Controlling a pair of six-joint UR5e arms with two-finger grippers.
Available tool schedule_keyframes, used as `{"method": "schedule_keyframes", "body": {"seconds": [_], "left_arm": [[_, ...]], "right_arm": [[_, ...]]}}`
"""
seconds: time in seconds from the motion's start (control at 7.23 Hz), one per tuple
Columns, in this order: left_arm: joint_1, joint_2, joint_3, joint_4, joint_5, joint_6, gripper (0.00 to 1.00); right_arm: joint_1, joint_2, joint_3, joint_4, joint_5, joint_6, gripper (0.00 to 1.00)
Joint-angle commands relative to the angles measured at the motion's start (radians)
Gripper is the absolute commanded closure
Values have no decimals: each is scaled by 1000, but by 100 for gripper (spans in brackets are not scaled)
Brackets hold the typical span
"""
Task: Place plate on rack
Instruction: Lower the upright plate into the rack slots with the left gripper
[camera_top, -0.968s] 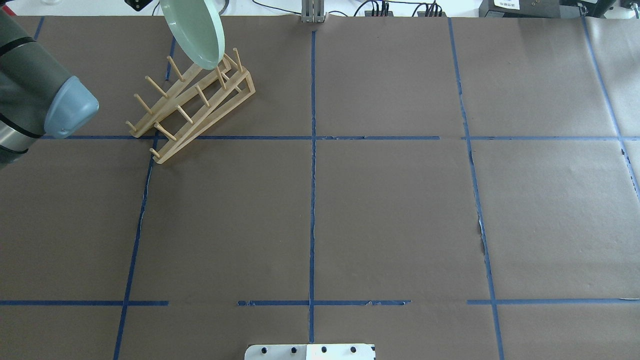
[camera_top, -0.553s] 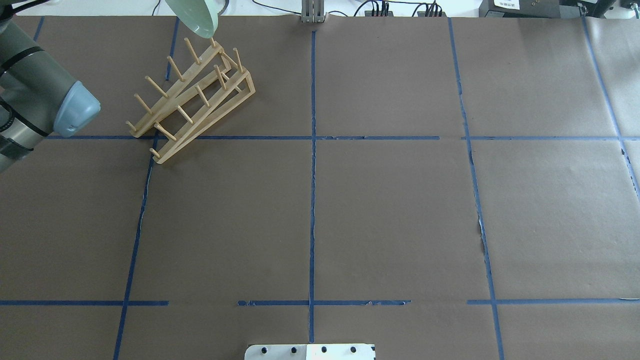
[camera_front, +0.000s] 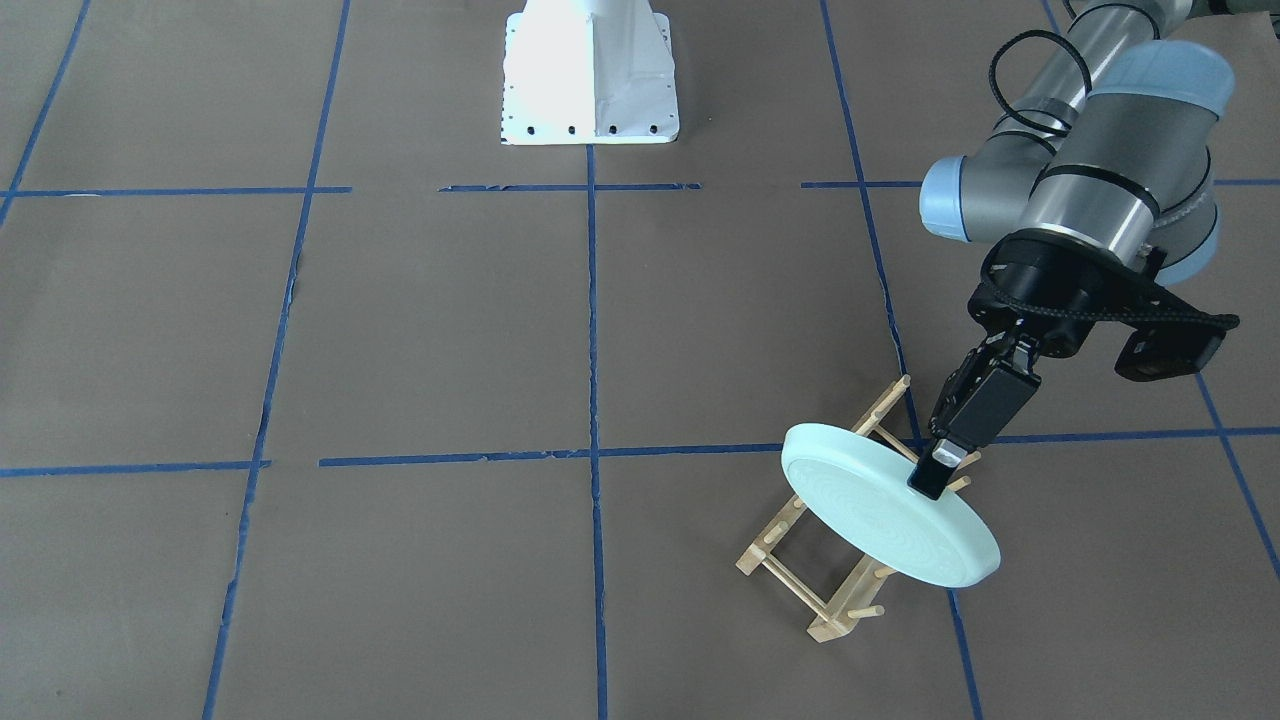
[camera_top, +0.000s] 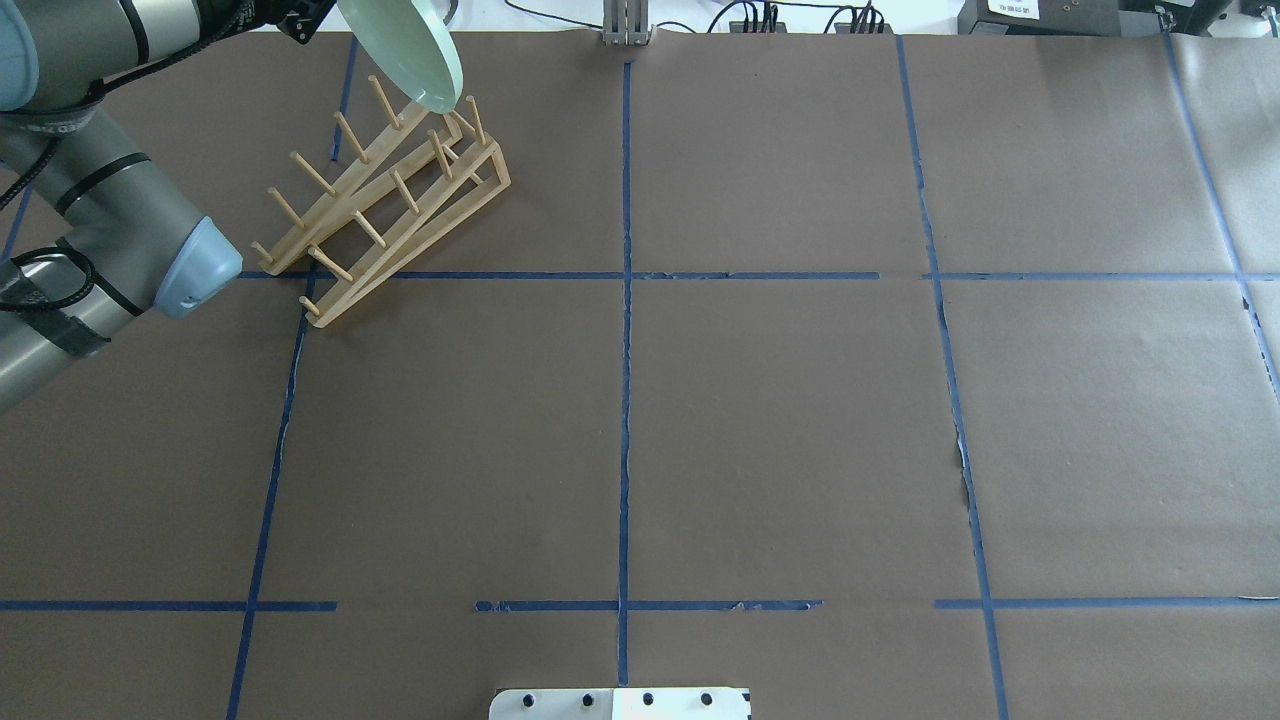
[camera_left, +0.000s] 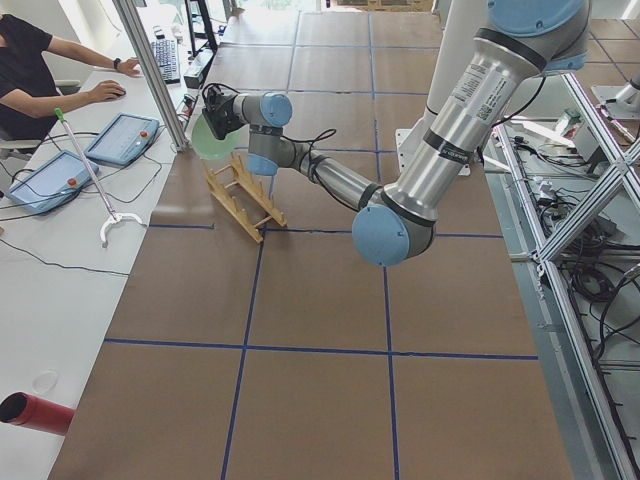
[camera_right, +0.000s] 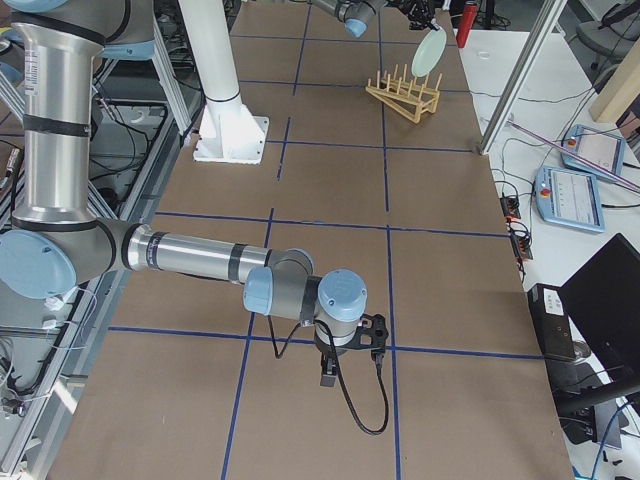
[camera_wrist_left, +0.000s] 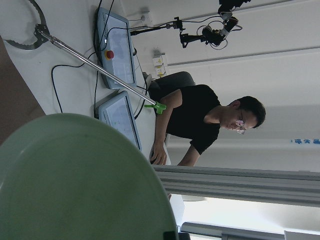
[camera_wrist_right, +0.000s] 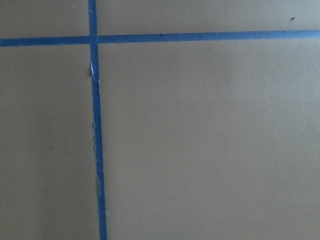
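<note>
My left gripper (camera_front: 935, 478) is shut on the rim of the pale mint-green plate (camera_front: 890, 520) and holds it tilted above the rack's far end. The light wooden rack (camera_front: 800, 572) stands on the brown paper below it, pegs up. In the overhead view the plate (camera_top: 405, 45) hangs at the top edge, its lower rim just over the far pegs of the rack (camera_top: 390, 200). Whether plate and pegs touch does not show. The plate fills the lower left of the left wrist view (camera_wrist_left: 75, 180). My right gripper (camera_right: 325, 375) hangs low over the table far from the rack; I cannot tell if it is open.
The table is brown paper crossed by blue tape lines (camera_top: 625, 300). The white robot base (camera_front: 590, 75) stands at the robot's side. An operator (camera_left: 40, 70) sits at a desk with tablets beyond the table's far edge, close behind the rack.
The plate rose toward the top edge of the overhead view, then came back down a little to the right over the rack's far pegs. The left arm's elbow swung further into view.
</note>
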Motion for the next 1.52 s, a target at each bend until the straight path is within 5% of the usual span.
{"method": "schedule_keyframes", "body": {"seconds": [0.0,1.38], "left_arm": [[12,-9,36,-3,21,8,100],[84,-32,141,-53,62,123,100]], "right_arm": [[0,0,0,0,0,0,0],[0,0,0,0,0,0,0]]}}
